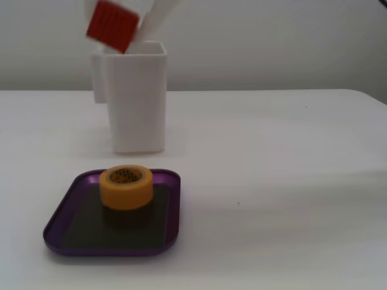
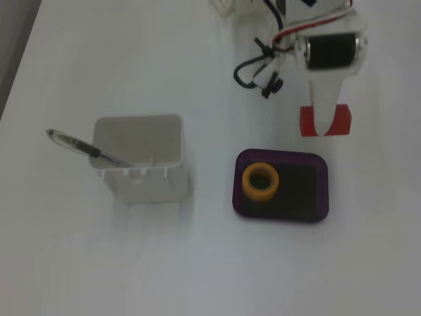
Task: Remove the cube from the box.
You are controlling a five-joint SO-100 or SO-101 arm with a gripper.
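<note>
The red cube (image 1: 112,27) hangs in the air, tilted, clamped by my white gripper (image 1: 121,33) high above the table. In the fixed view from above, the gripper (image 2: 323,125) is shut on the cube (image 2: 342,120), with one white finger lying across it. There the cube sits just past the purple box's edge on the arm's side. The purple box (image 1: 112,249) lies on the table in front, its dark floor (image 2: 302,191) partly bare. A yellow tape roll (image 1: 126,186) stands in the box, at its left part (image 2: 260,181) in the view from above.
A tall white container (image 1: 136,103) stands behind the box; from above, it (image 2: 141,181) is left of the box and holds a pen (image 2: 85,148). Black cables (image 2: 256,69) hang by the arm. The table is white.
</note>
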